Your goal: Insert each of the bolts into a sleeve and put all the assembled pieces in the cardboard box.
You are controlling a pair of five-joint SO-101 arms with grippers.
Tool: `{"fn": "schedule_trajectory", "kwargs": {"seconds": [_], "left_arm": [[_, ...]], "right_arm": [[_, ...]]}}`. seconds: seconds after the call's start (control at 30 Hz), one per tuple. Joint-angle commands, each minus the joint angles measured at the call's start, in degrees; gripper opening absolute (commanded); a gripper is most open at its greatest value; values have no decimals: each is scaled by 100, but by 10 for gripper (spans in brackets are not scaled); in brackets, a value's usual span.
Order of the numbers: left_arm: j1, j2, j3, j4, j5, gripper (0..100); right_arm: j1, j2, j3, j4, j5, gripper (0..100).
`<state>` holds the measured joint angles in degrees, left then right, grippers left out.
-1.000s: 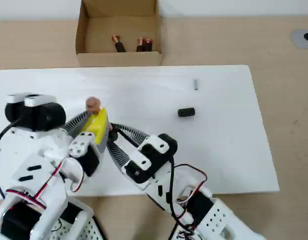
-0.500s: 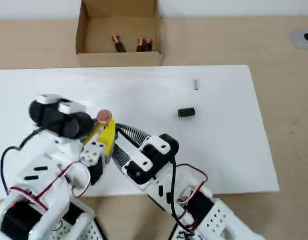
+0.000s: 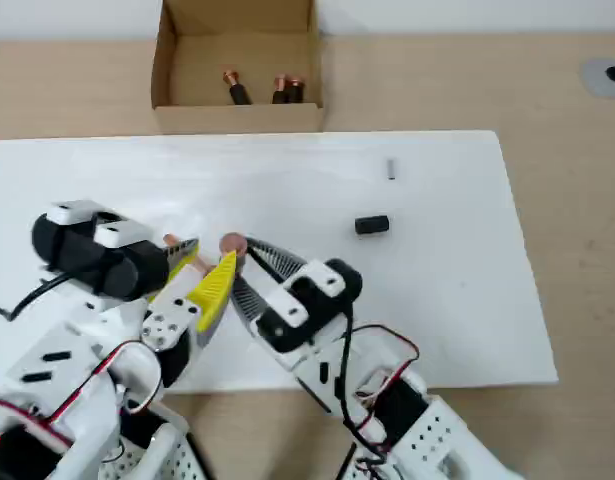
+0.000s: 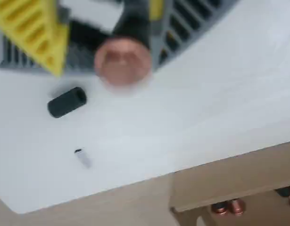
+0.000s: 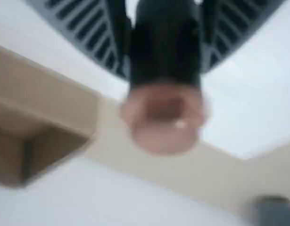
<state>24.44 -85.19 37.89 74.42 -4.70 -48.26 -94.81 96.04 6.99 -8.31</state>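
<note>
Pale wooden table carries a wide white board, and both arms stand at its near edge.

The left gripper, with one yellow finger, has its jaws spread and holds nothing. Half a second ago it was holding the assembled piece. Since then the left arm has drawn back toward the left and the yellow finger has come off the piece.

The right gripper, with grey ribbed fingers, is closed tight around the black sleeve with a copper-headed bolt in it. The copper head sticks out beyond the fingertips, just beside the yellow finger's tip. The head now sits a little more to the right than before. The bolt's shaft is hidden inside the sleeve.

A small orange spot beside the left gripper's outer finger is too unclear to name. In the right wrist view the piece is blurred, and a dark shape at the corner cannot be made out.

Farther out on the board lies a loose short black sleeve. Beyond it, well apart, lies a small grey headless piece. Neither has moved.

Past the board's far edge stands the open cardboard box, with three assembled pieces lying inside, as before.
</note>
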Motion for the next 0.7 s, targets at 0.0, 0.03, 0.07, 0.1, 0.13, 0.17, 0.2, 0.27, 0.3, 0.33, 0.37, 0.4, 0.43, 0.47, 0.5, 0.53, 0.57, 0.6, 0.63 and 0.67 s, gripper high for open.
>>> {"fn": "schedule_trajectory", "kwargs": {"seconds": [0.0, 0.03, 0.07, 0.1, 0.13, 0.17, 0.2, 0.27, 0.3, 0.33, 0.37, 0.4, 0.43, 0.47, 0.5, 0.53, 0.57, 0.6, 0.63, 0.67], "left_arm": [[-105, 48, -431, 299, 53, 160], [-114, 48, -510, 387, 53, 160], [-114, 48, -598, 475, 53, 160], [-114, 57, -703, 563, 53, 160], [-114, 57, -818, 633, 62, 160], [-114, 57, -932, 703, 62, 160], [-114, 66, -1046, 765, 70, 160], [-114, 180, -1248, 914, 70, 157], [-114, 277, -1336, 1011, 70, 156], [-132, 382, -1398, 1090, 88, 156], [-220, 505, -1459, 1134, 167, 148], [-352, 620, -1521, 1152, 264, 133], [-527, 743, -1556, 1152, 316, 114], [-721, 857, -1574, 1134, 316, 95], [-923, 980, -1582, 1125, 308, 73], [-1116, 1095, -1582, 1125, 308, 50], [-1292, 1191, -1565, 1125, 308, 26], [-1442, 1270, -1538, 1125, 308, 7], [-1574, 1332, -1538, 1125, 308, 3], [-1697, 1358, -1538, 1152, 308, 7]], "right_arm": [[189, -92, -84, -114, -44, 9], [189, -84, -84, -114, -44, 9], [189, -84, -84, -114, -44, 9], [189, -84, -84, -114, -44, 9], [198, -84, -84, -114, -44, 9], [251, -84, -84, -114, -44, 9], [321, -84, -119, -114, -44, 9], [505, -75, -242, -114, -44, 9], [611, -75, -330, -114, -44, 9], [699, -66, -418, -114, -44, 9], [796, -40, -514, -114, -44, 9], [892, 40, -620, -114, -44, 9], [989, 145, -752, -114, -44, 9], [1086, 303, -901, -114, -44, 9], [1165, 497, -1086, -114, -44, 9], [1244, 725, -1297, -114, -44, 9], [1323, 980, -1525, -123, -44, 9], [1393, 1270, -1780, -132, -44, 9], [1464, 1578, -2053, -132, -44, 9], [1516, 1921, -2316, -132, -53, 9]]}}
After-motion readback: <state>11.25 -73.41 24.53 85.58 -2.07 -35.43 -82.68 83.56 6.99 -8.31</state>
